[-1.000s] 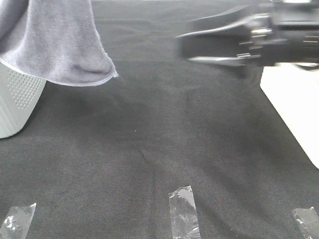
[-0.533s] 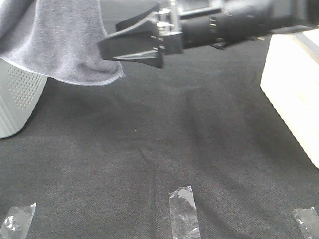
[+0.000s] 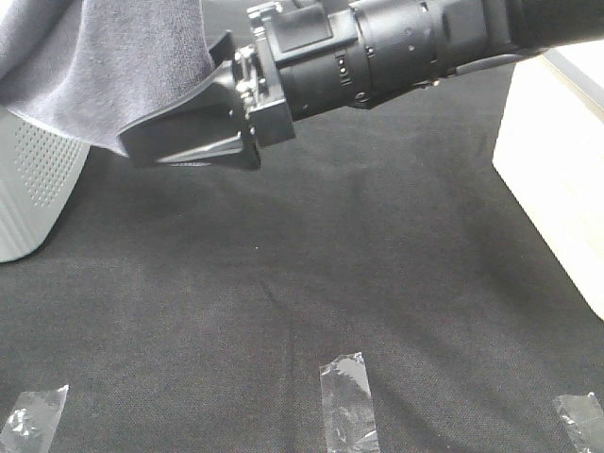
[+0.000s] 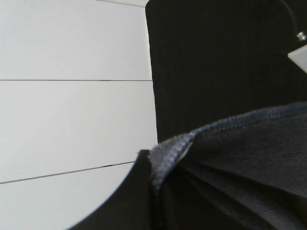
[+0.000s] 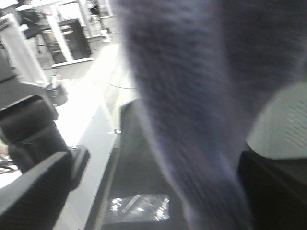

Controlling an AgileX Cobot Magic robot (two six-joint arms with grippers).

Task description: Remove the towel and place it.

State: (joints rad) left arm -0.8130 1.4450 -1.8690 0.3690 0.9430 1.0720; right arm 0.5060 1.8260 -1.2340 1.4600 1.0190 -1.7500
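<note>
Grey-lavender towel (image 3: 104, 75) over white perforated basket (image 3: 33, 189), hem in clamped left hand (image 4: 153, 177), lower edge between wide-open right hand (image 5: 160, 189).

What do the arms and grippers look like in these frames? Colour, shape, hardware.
Right arm: matte-black cylindrical housing with small screw heads and silver bolts at the gripper flange. Right gripper: broad black wedge-shaped fingers. Left gripper: only a smooth black finger edge shows. No markings legible.

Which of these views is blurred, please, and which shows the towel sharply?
Right wrist view: the towel hangs close, smeared and out of focus. Left wrist view: its stitched hem is crisp. Exterior high view: mostly sharp, with glare on the tape strips.
</note>
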